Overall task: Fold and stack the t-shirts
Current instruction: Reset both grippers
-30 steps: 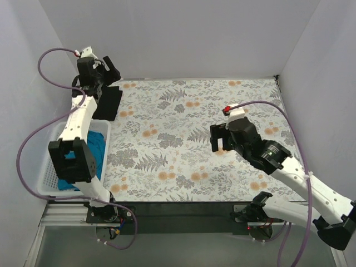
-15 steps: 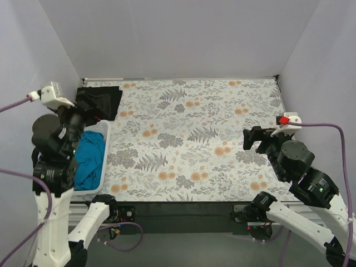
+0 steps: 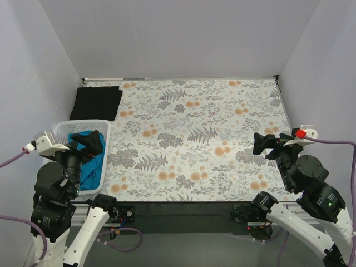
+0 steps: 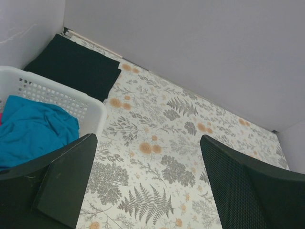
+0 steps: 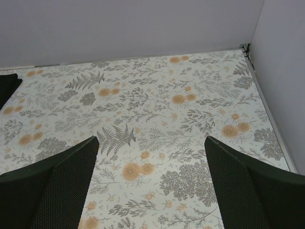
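Lying flat in the far left corner is the black t-shirt, with the teal t-shirt bunched in the white basket just nearer. The left gripper and right gripper hover spread wide, empty.

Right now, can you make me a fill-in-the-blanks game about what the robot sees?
1. The teal-blue t-shirt is lying inside the white ____.
2. The black t-shirt lies flat on the table, in the far ____ corner.
3. The left gripper and the right gripper hold nothing, and both are ____.

Missing words: basket, left, open.
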`<state>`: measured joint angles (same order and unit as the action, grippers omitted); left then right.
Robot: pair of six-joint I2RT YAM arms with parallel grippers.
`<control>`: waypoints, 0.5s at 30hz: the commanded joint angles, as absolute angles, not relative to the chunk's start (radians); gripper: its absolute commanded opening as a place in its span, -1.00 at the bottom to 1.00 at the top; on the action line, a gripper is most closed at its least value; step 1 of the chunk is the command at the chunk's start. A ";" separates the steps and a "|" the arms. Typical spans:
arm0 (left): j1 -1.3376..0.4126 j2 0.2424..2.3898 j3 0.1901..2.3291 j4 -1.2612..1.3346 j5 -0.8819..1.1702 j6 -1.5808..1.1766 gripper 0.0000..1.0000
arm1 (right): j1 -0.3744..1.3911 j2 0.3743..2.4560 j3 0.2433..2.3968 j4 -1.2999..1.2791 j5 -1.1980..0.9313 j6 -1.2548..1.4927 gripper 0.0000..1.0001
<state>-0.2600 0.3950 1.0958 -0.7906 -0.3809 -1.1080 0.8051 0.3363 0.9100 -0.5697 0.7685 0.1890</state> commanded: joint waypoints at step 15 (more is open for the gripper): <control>-0.264 0.206 0.819 -0.575 -0.552 -1.154 0.96 | 0.802 0.259 0.807 -0.469 0.793 0.153 0.97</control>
<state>-0.2642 0.2310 0.8421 -0.6407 -0.5030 -1.1290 0.8051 0.2779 0.8097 -0.5396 0.7792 0.1745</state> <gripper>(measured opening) 0.981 0.983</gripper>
